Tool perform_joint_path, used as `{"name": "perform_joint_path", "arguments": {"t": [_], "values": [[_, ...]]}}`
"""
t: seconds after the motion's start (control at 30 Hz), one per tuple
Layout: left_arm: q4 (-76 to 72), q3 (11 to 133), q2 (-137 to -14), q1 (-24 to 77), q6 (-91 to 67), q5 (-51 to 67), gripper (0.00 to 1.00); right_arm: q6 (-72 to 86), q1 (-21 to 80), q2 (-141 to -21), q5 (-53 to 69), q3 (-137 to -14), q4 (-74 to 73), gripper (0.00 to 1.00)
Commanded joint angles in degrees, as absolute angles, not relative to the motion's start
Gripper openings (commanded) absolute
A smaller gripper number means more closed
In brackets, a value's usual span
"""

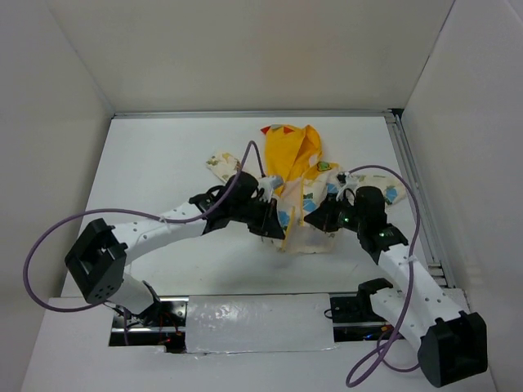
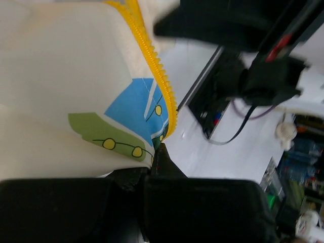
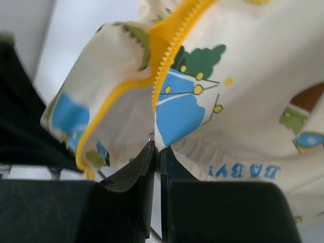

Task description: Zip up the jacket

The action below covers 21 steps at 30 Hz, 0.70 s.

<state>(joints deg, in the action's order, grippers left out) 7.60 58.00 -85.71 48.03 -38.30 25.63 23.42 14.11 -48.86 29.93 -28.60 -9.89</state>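
Observation:
The jacket (image 1: 294, 163) lies in the middle of the white table, its yellow hood toward the back and its front open. My left gripper (image 1: 272, 227) is shut on the bottom corner of the left front panel (image 2: 61, 76), right beside the yellow zipper teeth (image 2: 152, 61). My right gripper (image 1: 320, 214) is shut on the bottom hem of the other front panel (image 3: 243, 101), at the lower end of its zipper edge (image 3: 169, 55). In the wrist views the left gripper (image 2: 158, 154) and right gripper (image 3: 157, 147) each pinch cream fabric. The two zipper edges are apart.
White walls enclose the table on three sides. A metal rail (image 1: 417, 196) runs along the right edge. Purple cables (image 1: 49, 237) loop off both arms. The right arm (image 2: 263, 76) is close in front of the left wrist camera.

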Motion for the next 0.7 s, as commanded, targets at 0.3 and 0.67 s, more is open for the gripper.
{"name": "perform_joint_path", "arguments": {"t": [0.3,0.67], "values": [[2.1,69.1,-86.7,42.6,-47.1,21.3,0.0,22.5,11.2,-34.5,44.9,-27.4,1.8,0.0],[-13.1,66.2,-88.5,39.7,-56.2,33.9,0.0,35.1,10.8,-32.7,45.6,-18.4,22.8,0.0]]}}
